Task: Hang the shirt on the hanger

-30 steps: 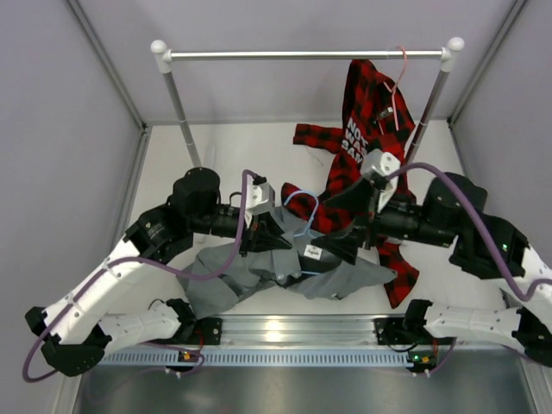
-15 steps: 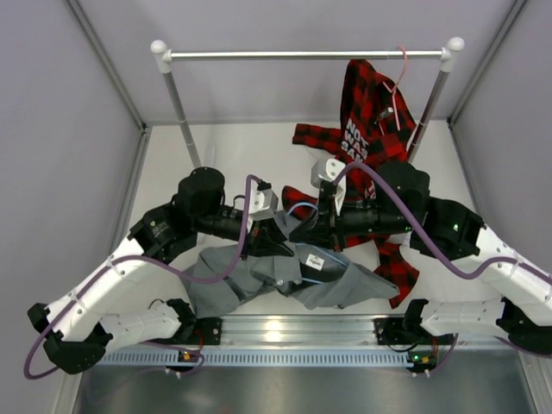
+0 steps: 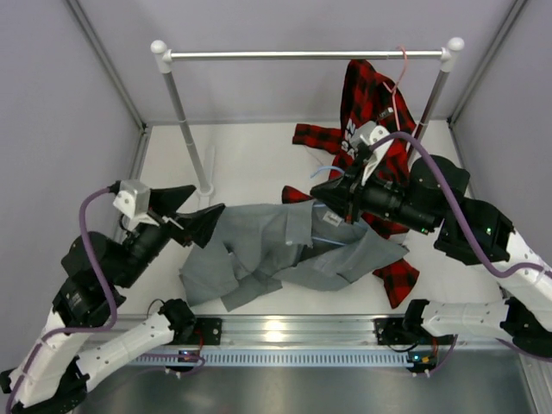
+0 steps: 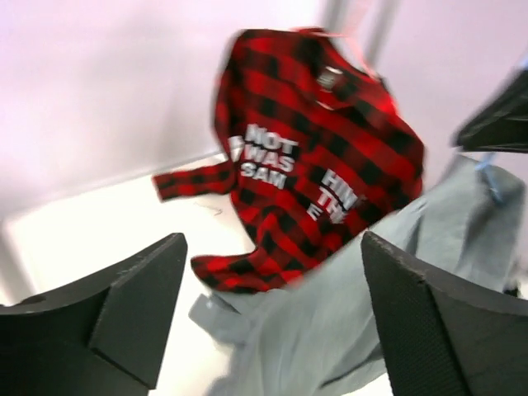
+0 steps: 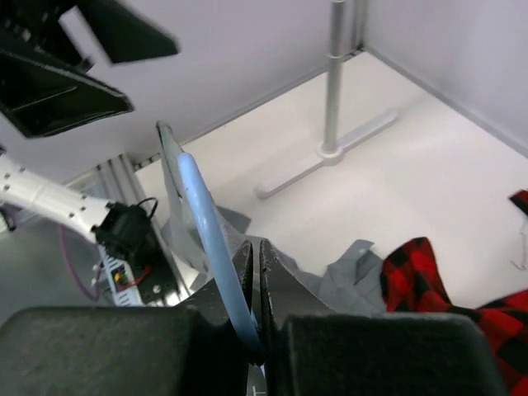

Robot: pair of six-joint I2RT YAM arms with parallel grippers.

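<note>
Swung the left gripper [image 3: 209, 197] out of the middle of the shirt [image 3: 267, 246] within the last half second, to a spot forward of the rack's [image 3: 302, 54] left post. Left it hovering there, jaws spread wide with nothing between them, forearm raised and angled inward. Read this as a release of the cloth: likely the end of the left arm's part in the threading, or a reset for a fresh hold.

Found the shirt hanging rumpled from the hanger in front of the rack, drawn out longer toward the left-post side than a moment before, with one sleeve bunched on the side away from the rack.

Carried the right gripper [image 5: 256, 244] a little toward the rack's right post, clamped tight on the blue wire of the hanger [image 5: 206, 223], wrist about level at the shirt's collar end. Kept the hanger partly buried in grey cloth. Could not tell the depth of the frame inside the shoulders. Judged the shirt not yet properly seated.

Farther back, saw the plaid shirt [image 3: 371, 112] draped from the right end of the rack down onto the bench, same as before.
</note>
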